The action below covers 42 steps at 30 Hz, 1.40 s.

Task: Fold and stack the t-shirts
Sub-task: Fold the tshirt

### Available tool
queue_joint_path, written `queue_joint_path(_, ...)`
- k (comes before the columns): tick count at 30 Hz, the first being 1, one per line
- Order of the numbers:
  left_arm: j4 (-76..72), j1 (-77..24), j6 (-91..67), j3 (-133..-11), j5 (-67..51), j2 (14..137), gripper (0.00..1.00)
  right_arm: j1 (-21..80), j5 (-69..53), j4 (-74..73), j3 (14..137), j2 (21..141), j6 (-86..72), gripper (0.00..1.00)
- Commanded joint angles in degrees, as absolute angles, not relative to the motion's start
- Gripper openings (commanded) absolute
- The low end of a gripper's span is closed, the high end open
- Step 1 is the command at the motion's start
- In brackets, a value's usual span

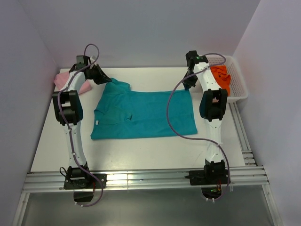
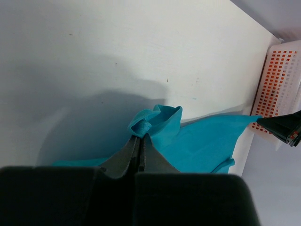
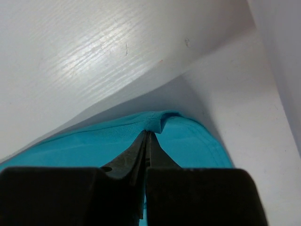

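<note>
The teal t-shirt (image 1: 141,115) lies spread across the middle of the table. My left gripper (image 1: 107,80) is shut on a bunched bit of its far left edge; the left wrist view shows the pinched teal cloth (image 2: 155,120) at my left gripper (image 2: 141,136). My right gripper (image 1: 190,84) is shut on its far right corner; the right wrist view shows the teal hem (image 3: 162,120) nipped by my right gripper (image 3: 147,133). The pale pink t-shirt (image 1: 62,79) lies at the far left. The orange t-shirt (image 1: 221,77) lies in the basket.
A white mesh basket (image 1: 237,80) stands at the far right, against the side wall; it also shows in the left wrist view (image 2: 280,66). Walls close in the table at the back and both sides. Rails run along the table's right side and front edge (image 1: 141,178).
</note>
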<state>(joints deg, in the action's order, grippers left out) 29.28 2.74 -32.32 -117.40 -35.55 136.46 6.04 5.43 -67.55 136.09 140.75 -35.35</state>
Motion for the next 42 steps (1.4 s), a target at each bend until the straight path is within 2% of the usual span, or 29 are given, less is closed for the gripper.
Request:
queue_joint_path(1, 29.4, 2.4, -31.2, -116.8, -33.9, 128.2, 0.00, 6.7, 4.4, -65.7, 133.6, 134.5, -36.5, 0.00)
queue_joint_path(13, 29.4, 1.6, -28.1, -101.7, -30.0, 111.5, 0.00, 8.2, 4.7, -60.0, 113.8, 120.4, -35.8, 0.00)
queue_joint_path(29, 26.3, -2.2, -26.8, -72.5, -19.0, 87.4, 0.00, 9.8, 5.3, -53.6, 88.5, 101.4, -35.5, 0.00)
queue_joint_path(42, 26.7, -3.7, -25.6, -58.5, -11.4, 73.7, 0.00, 12.3, 6.2, -48.7, 71.9, 92.4, -38.0, 0.00)
